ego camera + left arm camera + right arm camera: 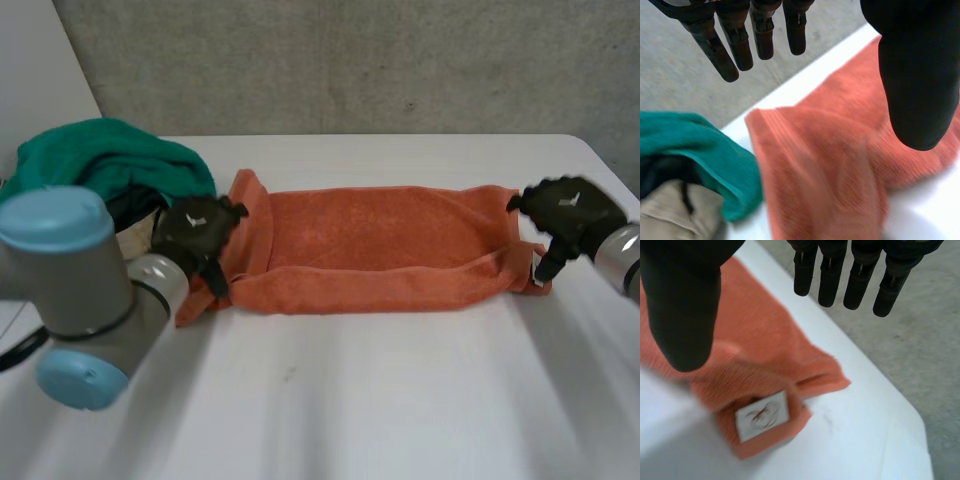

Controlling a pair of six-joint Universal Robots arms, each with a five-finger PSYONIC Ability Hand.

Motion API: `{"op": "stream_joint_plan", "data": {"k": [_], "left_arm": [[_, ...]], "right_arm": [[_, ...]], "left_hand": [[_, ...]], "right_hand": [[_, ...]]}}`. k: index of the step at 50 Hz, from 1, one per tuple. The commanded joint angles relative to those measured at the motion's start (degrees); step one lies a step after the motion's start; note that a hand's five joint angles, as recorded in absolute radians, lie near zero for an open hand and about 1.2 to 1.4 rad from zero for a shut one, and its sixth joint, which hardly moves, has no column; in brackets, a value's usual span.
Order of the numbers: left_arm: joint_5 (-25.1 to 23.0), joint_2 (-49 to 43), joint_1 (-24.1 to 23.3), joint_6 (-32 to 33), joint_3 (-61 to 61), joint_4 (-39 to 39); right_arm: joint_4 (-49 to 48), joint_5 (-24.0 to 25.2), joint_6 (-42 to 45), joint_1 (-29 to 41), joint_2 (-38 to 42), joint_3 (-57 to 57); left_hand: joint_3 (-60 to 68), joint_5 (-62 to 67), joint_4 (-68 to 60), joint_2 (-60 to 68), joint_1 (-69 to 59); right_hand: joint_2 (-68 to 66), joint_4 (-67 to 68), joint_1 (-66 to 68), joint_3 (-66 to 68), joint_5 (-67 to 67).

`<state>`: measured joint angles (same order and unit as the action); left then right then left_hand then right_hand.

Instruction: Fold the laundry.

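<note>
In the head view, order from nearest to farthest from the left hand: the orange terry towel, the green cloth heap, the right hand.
1. orange terry towel, its end at the left hand
2. green cloth heap, just behind that hand
3. right hand, at the towel's far end

Towel label (762, 416) — print unreadable

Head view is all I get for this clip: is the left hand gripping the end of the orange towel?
Observer: No. Its wrist view shows the left hand with straight fingers and the thumb apart, nothing between them. The towel lies beyond.
Operator: And the other one?
Observer: The right hand is open too, fingers straight over the far corner.
Operator: Anything on that corner?
Observer: A white label with a faint logo, facing up.
</note>
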<state>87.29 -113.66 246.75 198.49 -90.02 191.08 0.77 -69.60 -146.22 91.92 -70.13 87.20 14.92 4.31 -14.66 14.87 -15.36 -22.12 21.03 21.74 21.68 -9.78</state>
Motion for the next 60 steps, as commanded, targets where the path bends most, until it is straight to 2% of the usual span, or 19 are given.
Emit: {"op": "stream_joint_plan", "data": {"k": [1,8,12,21,29,30,31,34,35,37,42,47,50,52,53,55,56,60], "left_arm": [[-0.11,-0.15,3.47,-1.35,7.21,-9.21],[0.42,-5.69,4.88,-4.24,13.28,-22.13],[0.16,-7.98,4.80,-6.36,15.22,-25.66],[-0.37,-11.58,3.83,-7.15,17.15,-25.58],[0.95,-16.68,2.69,-5.05,20.14,-25.23],[1.04,-17.03,2.69,-4.70,20.32,-25.23],[1.39,-17.47,2.60,-4.00,20.41,-25.23],[1.65,-16.78,2.60,-3.46,20.15,-24.96],[1.48,-16.25,2.60,-3.20,19.80,-24.70],[1.48,-15.64,2.51,-2.93,19.27,-24.61],[2.09,-12.21,3.21,0.22,17.51,-26.63],[1.65,-3.51,5.24,6.37,10.40,-33.30],[0.52,-0.44,6.20,11.10,6.45,-35.59],[-0.45,0.36,6.82,12.70,5.12,-35.43],[-0.98,0.71,6.99,13.23,4.77,-34.81],[-2.21,0.28,6.99,13.76,4.59,-31.22],[-2.30,-0.07,6.91,13.68,4.76,-29.81],[-0.90,-1.92,5.94,12.19,6.69,-25.58]], "right_arm": [[15.80,-1.49,-6.18,0.01,3.49,-14.83],[30.76,-4.39,-1.36,0.45,13.33,-31.01],[35.25,-4.49,1.98,0.10,18.17,-36.47],[34.83,-4.66,2.26,0.27,25.12,-41.76],[34.30,-4.75,1.20,0.72,27.68,-41.94],[34.38,-4.75,1.03,0.72,27.76,-41.85],[34.56,-4.58,1.03,0.63,27.77,-41.67],[34.82,-4.31,0.68,0.10,27.50,-41.24],[35.26,-4.14,0.67,-0.34,27.24,-40.80],[35.79,-3.87,0.67,-0.78,26.80,-40.36],[41.67,-3.35,3.30,-3.41,23.03,-37.90],[53.09,-0.98,15.59,-7.45,15.56,-30.26],[57.31,0.43,24.97,-9.03,12.22,-24.65],[56.19,1.57,28.35,-9.30,11.25,-23.31],[54.88,2.45,28.45,-9.22,11.15,-22.96],[50.13,3.86,24.42,-8.52,11.51,-22.43],[48.29,3.95,22.23,-8.34,11.42,-22.42],[39.94,3.34,8.62,-7.20,11.07,-23.48]], "left_hand": [[0.16,0.77,-0.43,0.22,0.27],[8.38,9.00,-8.65,8.44,-7.95],[12.27,12.88,-12.54,12.32,-11.83],[18.67,19.28,-18.93,18.72,-18.23],[31.27,31.88,-31.53,31.32,-30.83],[33.45,34.06,-33.71,33.50,-33.01],[43.63,44.24,-43.89,43.68,-43.19],[57.67,58.28,-57.93,57.72,-57.23],[64.35,64.97,-64.62,64.41,-63.92],[65.08,65.69,-65.34,65.13,-64.64],[65.08,65.69,-65.34,65.13,-64.64],[65.08,65.69,-65.34,65.13,-64.64],[65.08,65.69,-65.34,65.13,-64.64],[65.08,65.69,-65.34,65.13,-64.64],[65.08,65.69,-65.34,65.13,-64.64],[65.08,65.69,-65.34,65.13,-64.64],[65.08,65.69,-65.34,65.13,-64.64],[65.08,65.69,-65.34,65.13,-64.64]], "right_hand": [[-0.16,1.25,0.54,0.59,-2.49],[-3.36,4.45,3.74,3.79,-5.69],[-3.36,4.45,3.74,3.79,-5.69],[-3.86,4.95,4.24,4.29,-6.20],[-13.61,14.70,13.99,14.04,-15.95],[-15.45,16.54,15.83,15.88,-17.79],[-23.30,24.39,23.68,23.73,-25.63],[-36.47,37.55,36.85,36.90,-38.80],[-45.16,46.25,45.54,45.59,-47.49],[-57.83,58.92,58.21,58.26,-60.16],[-57.88,58.97,58.26,58.32,-60.22],[-57.88,58.97,58.26,58.32,-60.22],[-57.88,58.97,58.26,58.32,-60.22],[-57.88,58.97,58.26,58.32,-60.22],[-57.88,58.97,58.26,58.32,-60.22],[-35.43,36.52,35.81,35.86,-37.76],[-28.50,29.58,28.88,28.93,-30.83],[-16.37,17.46,16.75,16.80,-18.70]]}}
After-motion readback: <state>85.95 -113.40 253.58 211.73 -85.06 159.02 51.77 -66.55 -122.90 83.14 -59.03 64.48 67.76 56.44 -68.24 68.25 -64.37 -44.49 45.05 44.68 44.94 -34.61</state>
